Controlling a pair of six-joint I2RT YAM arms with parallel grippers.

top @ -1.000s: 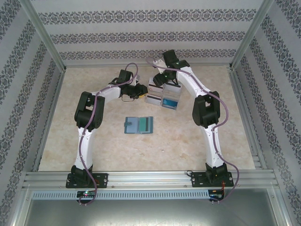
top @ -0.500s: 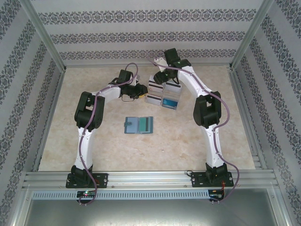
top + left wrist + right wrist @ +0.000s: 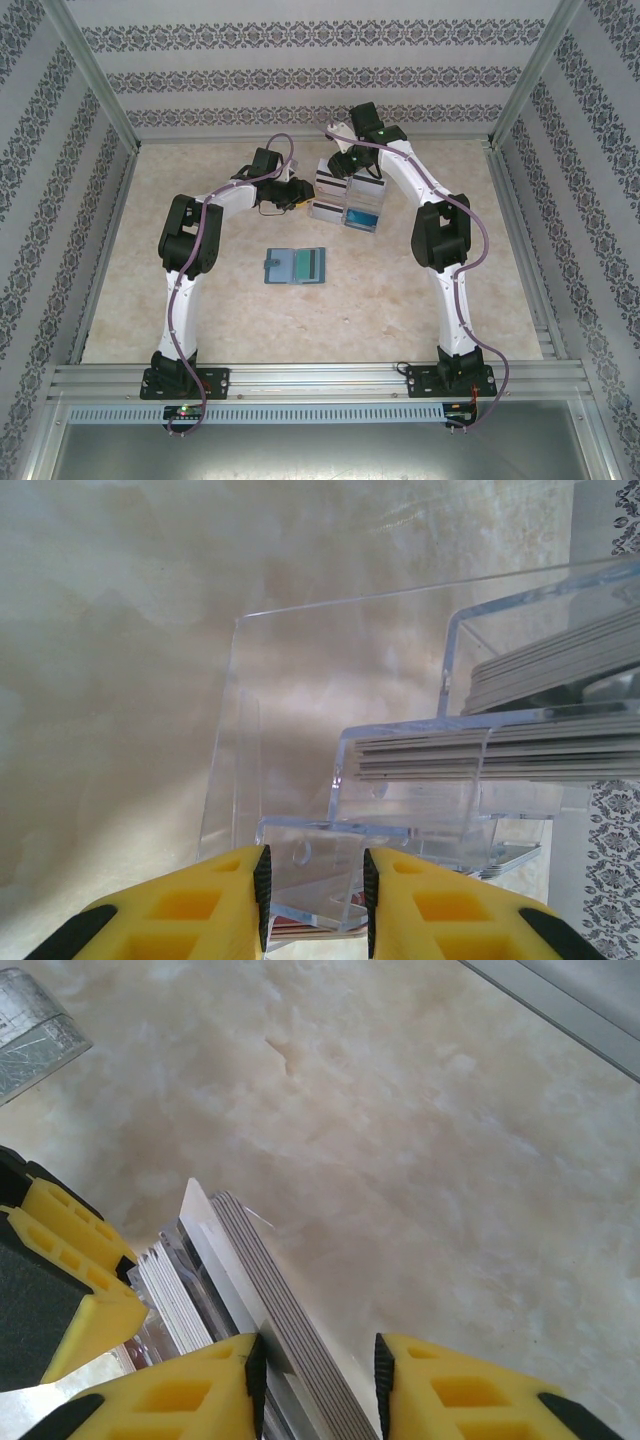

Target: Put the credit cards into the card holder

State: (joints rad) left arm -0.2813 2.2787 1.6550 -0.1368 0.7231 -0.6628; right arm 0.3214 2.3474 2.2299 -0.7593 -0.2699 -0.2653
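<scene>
**A:** What colour is the counter (image 3: 400, 290)?
**B:** Cream, with faint marbled clouding. The walls (image 3: 300, 78) are white with bands of dark grey floral print.
**A:** And the claws?
**B:** The left claw (image 3: 313, 900) and the right claw (image 3: 320, 1390) have yellow fingers (image 3: 190, 915) with black pads (image 3: 262, 885). They're on white arms (image 3: 455, 310) with black joints (image 3: 190, 235) and purple cables (image 3: 284, 140).
**A:** The card holder (image 3: 277, 267)?
**B:** Slate blue, teal across its right half. The credit cards (image 3: 560, 755) are pale grey, in a clear stand (image 3: 240, 730).
</scene>
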